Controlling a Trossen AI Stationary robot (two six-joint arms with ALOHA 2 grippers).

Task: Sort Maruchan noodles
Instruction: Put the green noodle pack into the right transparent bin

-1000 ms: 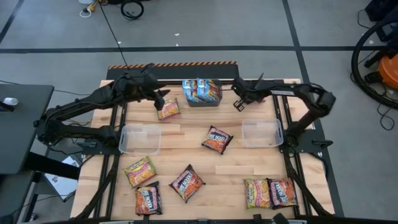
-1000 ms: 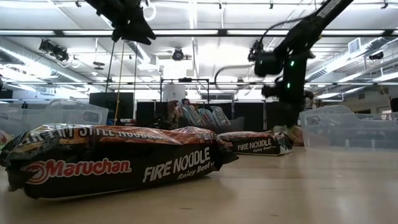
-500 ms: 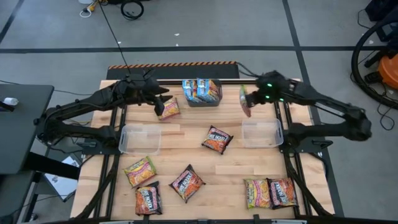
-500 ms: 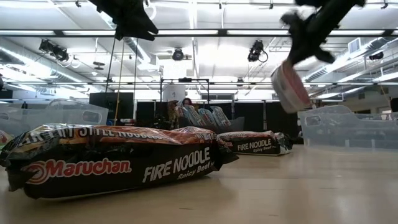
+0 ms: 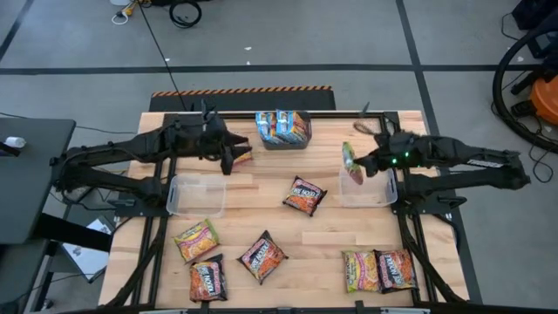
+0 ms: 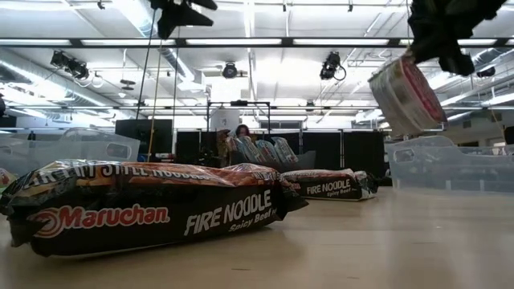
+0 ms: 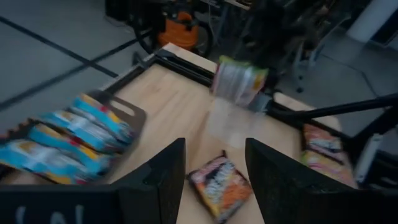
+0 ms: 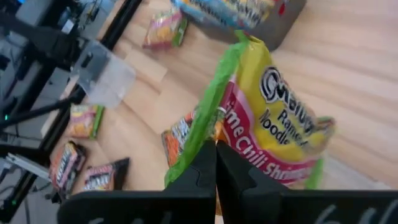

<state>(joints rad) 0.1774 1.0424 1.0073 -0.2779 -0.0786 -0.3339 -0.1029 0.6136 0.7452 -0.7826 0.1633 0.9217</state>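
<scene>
- Noodles, high view: right pincer clamps a green-edged packet in the air over the back left corner of the right tub. More packets lie loose on the worktop: a dark one mid-worktop, others along the front edge, blue ones standing in the grey bin at the back. Step in hand, as I judge it: carrying this packet to the right tub. Next move calls for centring it over the tub, then letting go.
- High view, left arm: stretched across the back, left pincer just by a packet beside the bin; left tub looks to hold nothing.
- Low view: held packet hangs tilted, well above the worktop, right pincer gripping it from above; clear tub below and behind it. Fire Noodle packet fills the foreground, another farther back.
- Left wrist view: left pincer part open, nothing between the fingers; dark packet below it, blue packets off to one side.
- Right wrist view: right pincer closed tight on the edge of the chili shrimp packet; arm reaches level over the worktop.
</scene>
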